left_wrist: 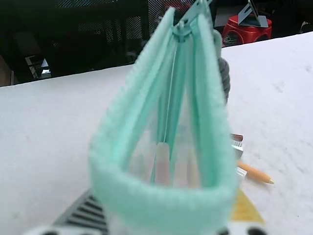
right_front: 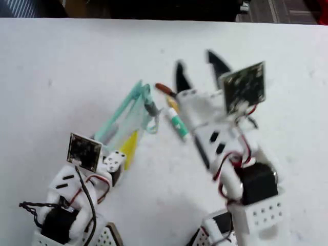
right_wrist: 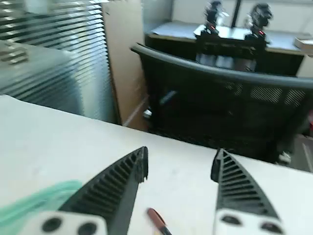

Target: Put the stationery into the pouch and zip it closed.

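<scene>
My left gripper [right_front: 125, 146] is shut on the near end of a mint-green, clear-sided pouch [right_front: 124, 117]. The pouch mouth [left_wrist: 166, 147] gapes open, with its zipper pull [left_wrist: 183, 29] at the far end. A pale stick [left_wrist: 161, 164] lies inside. Loose stationery sits on the table between the arms: a brown-red pen [right_front: 165, 89], an orange pencil [left_wrist: 254, 172] and a green-and-white marker [right_front: 179, 125]. My right gripper [right_front: 197, 66] hangs open just beyond them with nothing between its black fingers [right_wrist: 120, 191]. The red pen [right_wrist: 157, 220] lies below it.
The white table [right_front: 61, 66] stretches free to the left and to the far edge. A black mesh chair [right_wrist: 220, 107] stands behind the table's far edge. The right arm's body [right_front: 246, 179] lies over the table's right part.
</scene>
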Tool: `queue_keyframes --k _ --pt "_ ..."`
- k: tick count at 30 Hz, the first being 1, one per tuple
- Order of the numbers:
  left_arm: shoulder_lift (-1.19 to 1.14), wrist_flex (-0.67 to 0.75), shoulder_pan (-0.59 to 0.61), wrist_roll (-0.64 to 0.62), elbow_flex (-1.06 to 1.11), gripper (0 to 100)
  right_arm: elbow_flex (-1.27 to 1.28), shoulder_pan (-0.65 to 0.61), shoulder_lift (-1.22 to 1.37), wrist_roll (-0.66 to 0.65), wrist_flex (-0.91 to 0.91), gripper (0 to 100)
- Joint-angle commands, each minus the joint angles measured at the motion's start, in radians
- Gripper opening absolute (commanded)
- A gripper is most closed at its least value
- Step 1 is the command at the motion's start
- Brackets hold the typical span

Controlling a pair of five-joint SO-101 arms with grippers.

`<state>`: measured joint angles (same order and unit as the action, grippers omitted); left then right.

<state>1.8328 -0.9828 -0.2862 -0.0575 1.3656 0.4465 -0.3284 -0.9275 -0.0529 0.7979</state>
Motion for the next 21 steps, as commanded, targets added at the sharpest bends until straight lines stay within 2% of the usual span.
queue_keyframes --k 1,4,9,13,15,21 --pt "-0.004 0.005 -0.01 0.005 -0.003 17 0.006 0.136 0.091 -0.011 -0.004 19.8" --pt "-0.004 0.008 -0.008 0.005 -0.003 16 -0.003 0.188 0.228 -0.011 -0.005 19.8" --pt "-0.004 0.028 0.067 0.002 0.0 16 -0.08 0.189 0.501 -0.026 -0.012 19.7" --pt "-0.004 0.028 0.127 -0.002 0.0 16 -0.193 0.157 0.748 -0.169 0.001 19.7" --pt "-0.004 0.028 0.142 -0.051 0.0 16 -0.265 0.134 0.866 -0.226 0.033 19.7" --pt "-0.004 0.028 0.148 -0.089 0.002 16 -0.494 0.053 1.135 -0.334 0.125 19.7"
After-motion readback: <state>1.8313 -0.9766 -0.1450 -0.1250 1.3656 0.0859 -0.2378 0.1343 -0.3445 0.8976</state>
